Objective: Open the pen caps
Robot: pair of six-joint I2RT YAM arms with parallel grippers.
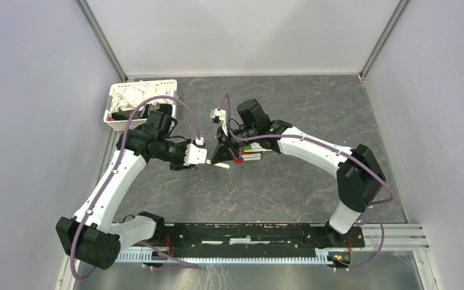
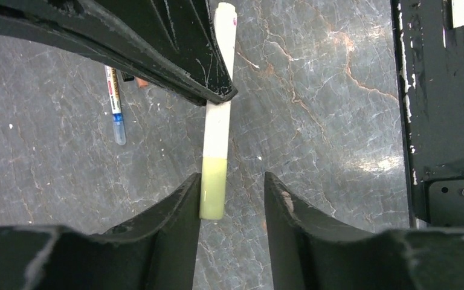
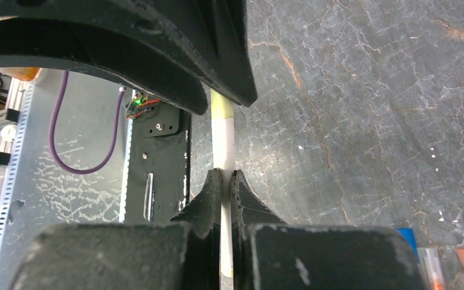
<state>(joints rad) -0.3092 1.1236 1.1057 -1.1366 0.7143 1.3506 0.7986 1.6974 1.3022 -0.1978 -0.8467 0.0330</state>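
1. Gripping the white barrel of the pen (image 3: 223, 142), the right gripper (image 3: 223, 179) is closed firmly on it and serves as the anchor.
2. At the pen's other end, the left gripper (image 2: 232, 184) has its jaws apart, straddling the yellow-green cap (image 2: 213, 187), which touches one finger only.
3. Advised: centre the cap between the jaws and close on the cap alone, not the barrel. Then pull straight along the pen's axis, since a sideways tug would likely twist the barrel in the anchor grip.
4. Beyond, a blue-ended pen (image 2: 115, 103) lies loose on the table (image 2: 326, 109), and the other pens (image 1: 251, 154) cluster just beside the right gripper.
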